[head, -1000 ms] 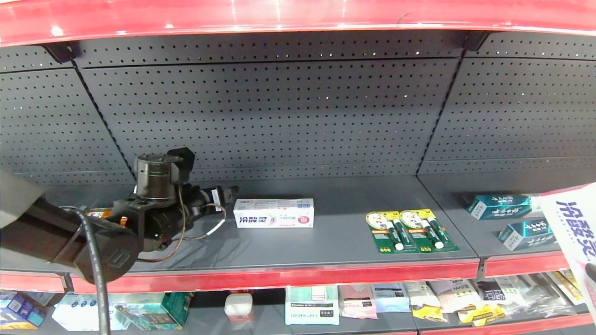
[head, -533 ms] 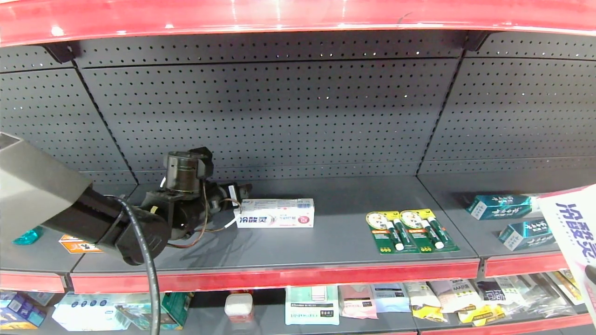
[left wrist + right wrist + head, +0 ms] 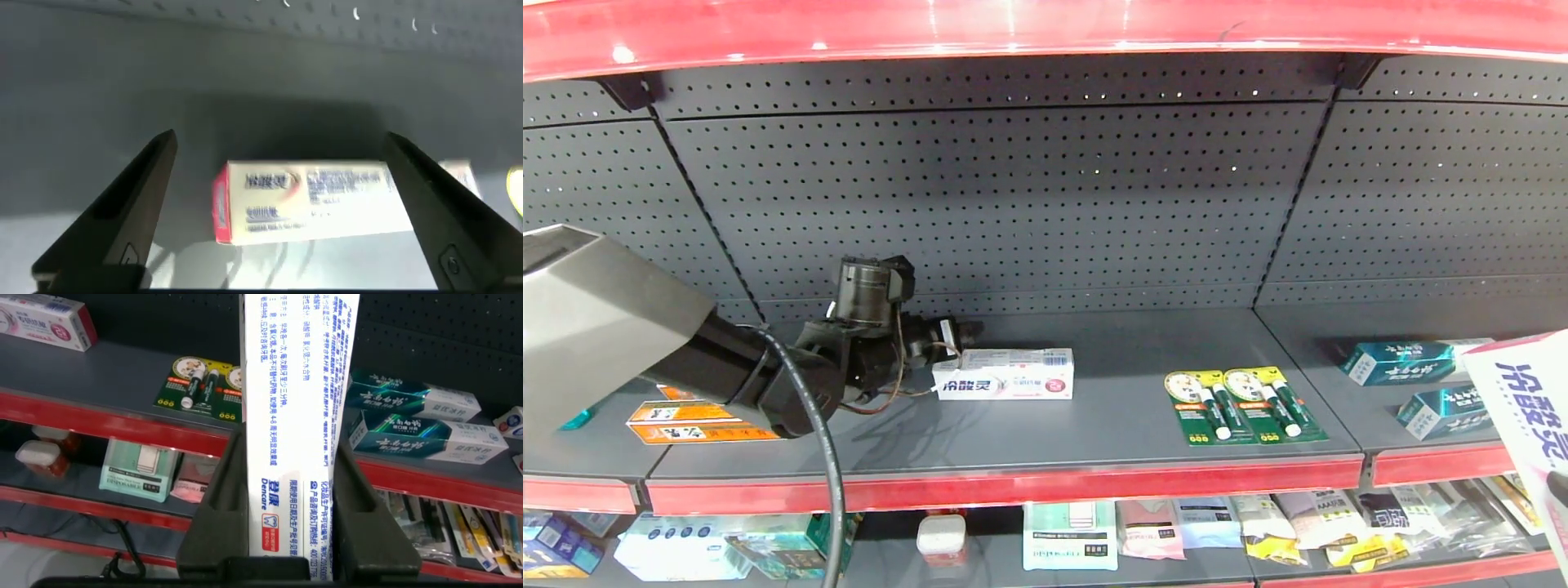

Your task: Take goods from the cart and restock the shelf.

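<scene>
On the head view, your left gripper (image 3: 968, 331) sits low over the grey shelf (image 3: 1094, 425), right at the left end of the white and pink toothpaste box (image 3: 1005, 374). That box lies lengthwise near the middle of the board, with the pegboard wall (image 3: 1013, 188) close behind it. Two green blister packs (image 3: 1245, 406) lie side by side well to its right. Orange packs (image 3: 698, 420) lie flat to its left, under your left arm. On the next bay to the right you have two teal boxes (image 3: 1401, 362), one in front of the other. A tall white carton (image 3: 1523, 408) stands at the right edge in front of them. Mixed packets (image 3: 1070, 535) fill the lower shelf.

On the left wrist view the fingers (image 3: 122, 220) are spread wide. The toothpaste box lies in the gap between them, its pink end to the left, and nothing else lies in the gap. You cannot tell whether either finger touches it.

On the right wrist view your right gripper (image 3: 292, 441) is clamped on the tall white carton, which stands upright between the fingers. The carton hides part of the shelf behind it. The blister packs lie on one side of it, and the teal boxes on the other
</scene>
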